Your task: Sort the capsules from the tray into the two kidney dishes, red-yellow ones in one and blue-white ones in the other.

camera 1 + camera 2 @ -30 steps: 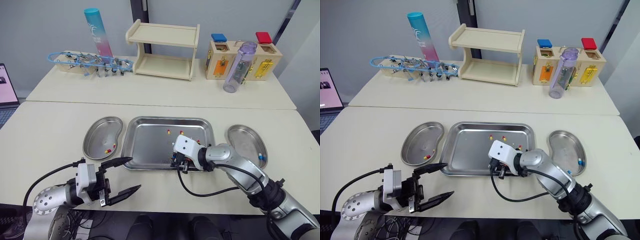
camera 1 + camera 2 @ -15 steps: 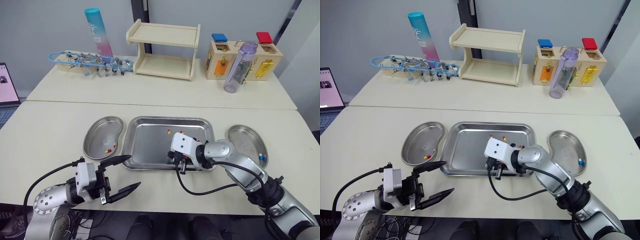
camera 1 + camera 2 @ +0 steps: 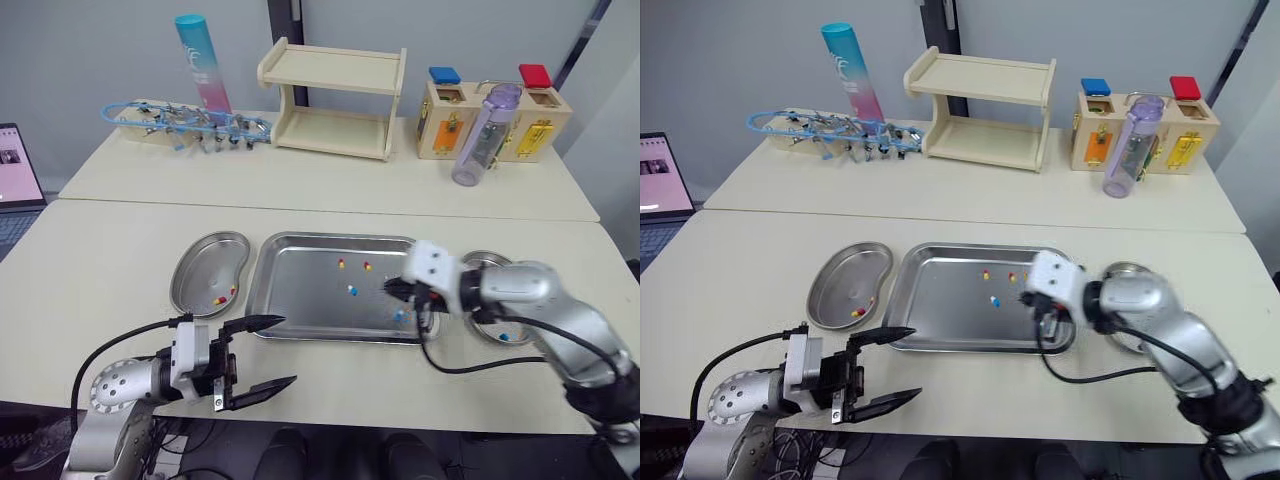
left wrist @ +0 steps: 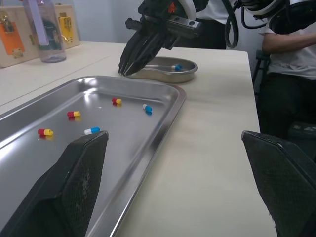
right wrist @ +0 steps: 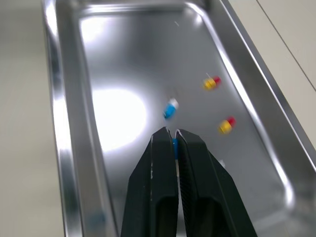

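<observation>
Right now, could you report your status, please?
Left tool open, hovering by the front edge of the rectangular steel tray. Right tool shut on a blue-white capsule above the tray's right end. Right steel kidney dish partly hidden by the right arm.

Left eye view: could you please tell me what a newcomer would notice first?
The rectangular steel tray at the centre of the cream table, dotted with red-yellow capsules and blue-white capsules, stands out first. The right gripper hangs over its right end, and the left gripper gapes open near the front edge.

Bare table (image 3: 120, 262) before tray (image 3: 330, 339), right tool (image 3: 393, 287) over tray's right end;
</observation>
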Available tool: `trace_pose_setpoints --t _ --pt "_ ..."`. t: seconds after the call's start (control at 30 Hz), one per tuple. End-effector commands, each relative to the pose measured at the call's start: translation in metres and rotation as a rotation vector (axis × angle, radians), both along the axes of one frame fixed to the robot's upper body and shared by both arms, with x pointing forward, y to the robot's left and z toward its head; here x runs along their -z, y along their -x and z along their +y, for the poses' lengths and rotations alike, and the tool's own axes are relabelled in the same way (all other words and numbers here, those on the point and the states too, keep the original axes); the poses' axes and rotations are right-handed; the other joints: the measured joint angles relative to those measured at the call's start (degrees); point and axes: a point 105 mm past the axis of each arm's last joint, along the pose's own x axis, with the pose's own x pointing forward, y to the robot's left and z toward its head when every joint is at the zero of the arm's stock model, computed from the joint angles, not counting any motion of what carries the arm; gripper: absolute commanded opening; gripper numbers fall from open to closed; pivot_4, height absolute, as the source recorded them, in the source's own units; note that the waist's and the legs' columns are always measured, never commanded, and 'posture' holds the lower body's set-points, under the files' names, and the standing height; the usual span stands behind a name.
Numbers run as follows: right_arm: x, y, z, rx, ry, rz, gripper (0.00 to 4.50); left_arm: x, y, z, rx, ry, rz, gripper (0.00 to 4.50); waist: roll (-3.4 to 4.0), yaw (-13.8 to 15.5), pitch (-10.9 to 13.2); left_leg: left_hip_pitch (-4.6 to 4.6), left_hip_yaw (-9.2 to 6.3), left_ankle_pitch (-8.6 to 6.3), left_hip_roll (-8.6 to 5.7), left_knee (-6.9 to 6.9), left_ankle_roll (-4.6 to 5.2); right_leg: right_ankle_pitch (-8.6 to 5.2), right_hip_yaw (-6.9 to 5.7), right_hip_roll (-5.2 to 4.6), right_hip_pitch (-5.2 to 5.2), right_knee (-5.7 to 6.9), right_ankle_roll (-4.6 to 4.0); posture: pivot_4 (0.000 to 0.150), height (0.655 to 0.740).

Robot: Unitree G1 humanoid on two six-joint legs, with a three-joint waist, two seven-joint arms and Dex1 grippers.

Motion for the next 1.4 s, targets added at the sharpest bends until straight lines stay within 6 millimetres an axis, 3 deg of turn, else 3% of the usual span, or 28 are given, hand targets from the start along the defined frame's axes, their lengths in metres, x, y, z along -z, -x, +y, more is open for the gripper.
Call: trace_pose_setpoints --t 0.03,0.2,0.43,0.7,0.9,0.93,1.0,1.1,1.23,1.3,1.4 --pt "-0.017 0.001 -0.046 0.165 0.01 -0.048 0.01 -0.015 0.006 -0.011 0.068 0.04 0.007 4.5 0.01 0.0 0.0 0.0 0.01 0.0 0.0 -0.01 0.0 0.0 0.01 0.0 0.0 0.0 0.0 0.15 0.74" --pt "-0.01 0.006 -0.112 0.409 0.077 -0.025 0.01 -0.022 0.01 -0.019 0.117 0.07 0.012 4.5 0.02 -0.1 0.0 0.0 0.05 0.0 -0.01 -0.01 0.01 0.0 0.03 -0.01 0.01 -0.02 0.0 0.15 0.74" --pt "0.005 0.002 -0.137 0.525 0.082 -0.04 0.01 -0.025 0.006 -0.024 0.119 0.081 0.0 4.5 0.06 -0.4 0.0 0.02 0.1 0.0 0.01 0.0 0.01 0.0 0.07 0.01 0.02 0.0 0.0 0.15 0.74" --pt "0.001 -0.001 -0.139 0.537 0.051 -0.058 2.3 -0.024 0.011 -0.024 0.114 0.066 0.057 4.5 0.09 -0.2 0.1 0.01 0.1 0.0 0.0 0.0 0.01 0.0 0.08 0.0 0.02 -0.02 0.0 0.15 0.74" --pt "-0.007 0.009 -0.138 0.462 0.041 -0.096 4.24 -0.024 0.002 -0.012 -0.029 0.004 0.111 4.5 0.11 -0.1 0.1 0.01 0.09 0.0 0.0 0.0 0.01 -0.01 0.07 0.0 0.03 -0.03 0.01 0.15 0.74" --pt "-0.008 0.013 -0.136 0.426 0.041 -0.108 4.45 -0.021 -0.002 -0.006 -0.087 -0.048 0.118 4.5 0.11 -0.1 0.1 0.0 0.09 0.0 0.0 0.0 0.01 -0.01 0.07 0.0 0.03 -0.03 0.01 0.15 0.74" --pt "-0.01 0.022 -0.134 0.37 0.035 -0.13 4.45 -0.013 -0.01 0.009 -0.199 -0.153 0.146 4.5 0.11 -0.1 0.1 0.0 0.07 0.0 0.01 -0.02 0.01 -0.01 0.05 0.01 0.03 -0.03 0.01 0.15 0.74" --pt "-0.012 0.041 -0.136 0.284 0.008 -0.139 4.45 -0.02 -0.018 0.042 -0.355 -0.146 0.171 4.5 0.12 -0.1 0.1 0.0 0.09 0.0 0.0 -0.02 0.01 -0.01 0.07 0.0 0.03 -0.03 0.01 0.15 0.74" --pt "-0.009 0.059 -0.161 0.294 0.012 -0.116 4.45 -0.021 -0.022 0.109 -0.637 -0.189 0.16 4.5 0.12 -0.2 0.2 0.03 0.09 0.0 0.01 -0.02 0.01 -0.01 0.06 0.01 0.05 -0.03 0.01 0.15 0.74" --pt "-0.005 0.067 -0.176 0.311 0.034 -0.09 4.45 -0.023 -0.017 0.149 -0.762 -0.18 0.193 4.5 0.1 -0.3 0.2 0.07 0.12 0.0 0.02 -0.02 0.01 -0.01 0.07 0.01 0.06 -0.03 0.01 0.15 0.74" --pt "0.001 0.074 -0.192 0.329 0.065 -0.06 4.45 -0.021 -0.006 0.189 -0.867 -0.209 0.229 4.5 0.07 -0.3 0.2 0.07 0.13 0.0 0.03 -0.02 0.01 -0.02 0.07 0.02 0.05 -0.04 -0.01 0.15 0.74"
